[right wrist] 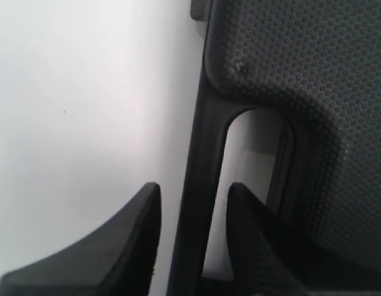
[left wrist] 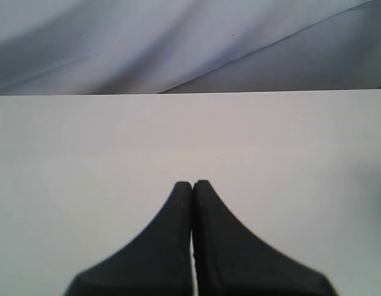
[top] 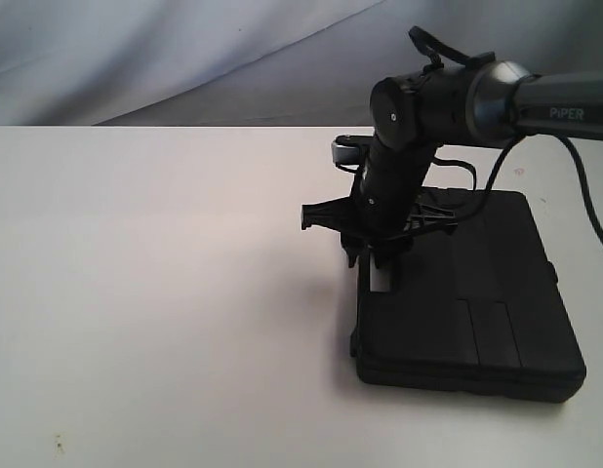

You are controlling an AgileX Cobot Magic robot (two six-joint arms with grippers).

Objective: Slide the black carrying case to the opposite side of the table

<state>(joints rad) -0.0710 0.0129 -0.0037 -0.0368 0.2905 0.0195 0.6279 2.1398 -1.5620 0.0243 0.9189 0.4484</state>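
The black carrying case (top: 477,312) lies flat on the white table (top: 165,292), right of centre. My right gripper (top: 372,265) points down at the case's left edge. In the right wrist view the right gripper (right wrist: 195,188) is open and straddles the case's handle bar (right wrist: 200,148): one finger is outside the bar over the table (right wrist: 86,92), the other in the handle's slot. A thin gap shows on each side of the bar. The case's dotted lid (right wrist: 301,74) fills the right side of that view. My left gripper (left wrist: 192,184) is shut, holds nothing, and hangs over bare table (left wrist: 86,142).
A grey cloth backdrop (top: 184,49) hangs behind the table's far edge. The right arm's cable (top: 584,195) trails down past the case's right side. A few tiny specks (top: 58,444) mark the table's near left corner.
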